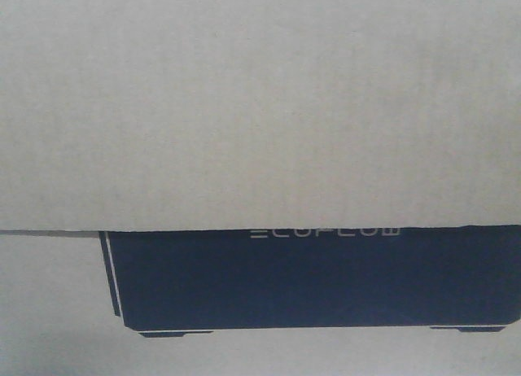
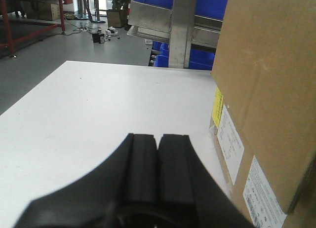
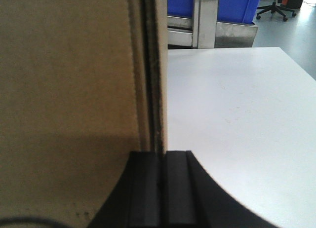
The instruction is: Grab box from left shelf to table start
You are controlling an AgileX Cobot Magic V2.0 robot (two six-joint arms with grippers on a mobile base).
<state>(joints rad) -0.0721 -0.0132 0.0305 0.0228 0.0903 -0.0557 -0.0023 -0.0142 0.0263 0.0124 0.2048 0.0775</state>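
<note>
While the ECOFLOW cardboard box (image 2: 266,90) stood on the desk (image 2: 98,119), both pincers, left (image 2: 158,164) and right (image 3: 160,183), were closed, empty; stiff, probably heavy, it wanted pressing at opposite side walls.

A brown cardboard box (image 3: 69,90) filled the left half of the view, standing on a white counter (image 3: 237,119). The right gripper (image 3: 160,188) sat low at centre, its black jaws closed beside the box's edge. Blue bins (image 3: 217,3) and a metal shelf (image 3: 205,20) stood behind.
</note>
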